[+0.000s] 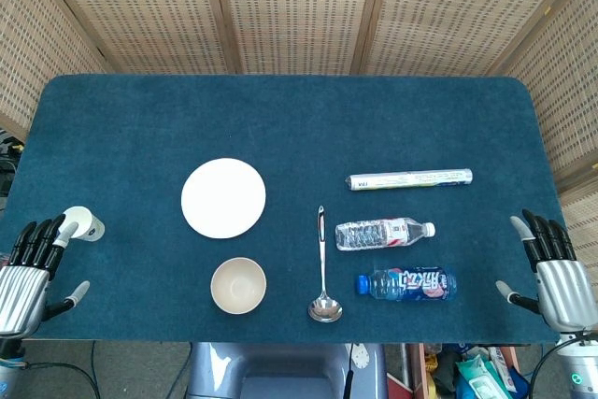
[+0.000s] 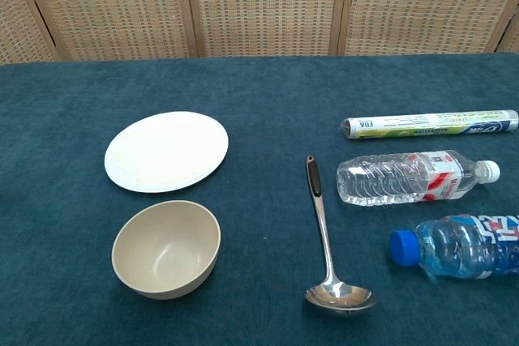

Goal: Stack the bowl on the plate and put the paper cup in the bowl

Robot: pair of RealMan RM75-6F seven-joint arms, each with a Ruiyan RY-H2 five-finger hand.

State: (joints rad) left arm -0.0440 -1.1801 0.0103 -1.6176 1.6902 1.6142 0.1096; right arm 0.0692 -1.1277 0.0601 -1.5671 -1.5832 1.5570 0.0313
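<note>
A white plate [image 1: 223,197] [image 2: 166,151] lies left of the table's middle. Just in front of it stands a beige bowl [image 1: 238,285] [image 2: 166,249], upright and with nothing in it. A white paper cup [image 1: 82,224] stands upright near the left table edge, out of the chest view. My left hand [image 1: 28,273] hangs at the front left corner, fingers spread, fingertips just short of the cup and holding nothing. My right hand [image 1: 550,266] is at the front right corner, fingers spread, holding nothing. Neither hand shows in the chest view.
A steel ladle [image 1: 322,268] [image 2: 326,249] lies right of the bowl. Further right lie a rolled wrap tube [image 1: 409,178] [image 2: 430,125], a clear water bottle [image 1: 383,234] [image 2: 413,177] and a blue-capped bottle [image 1: 406,283] [image 2: 458,245]. Wicker screens stand behind the blue table [image 1: 280,119].
</note>
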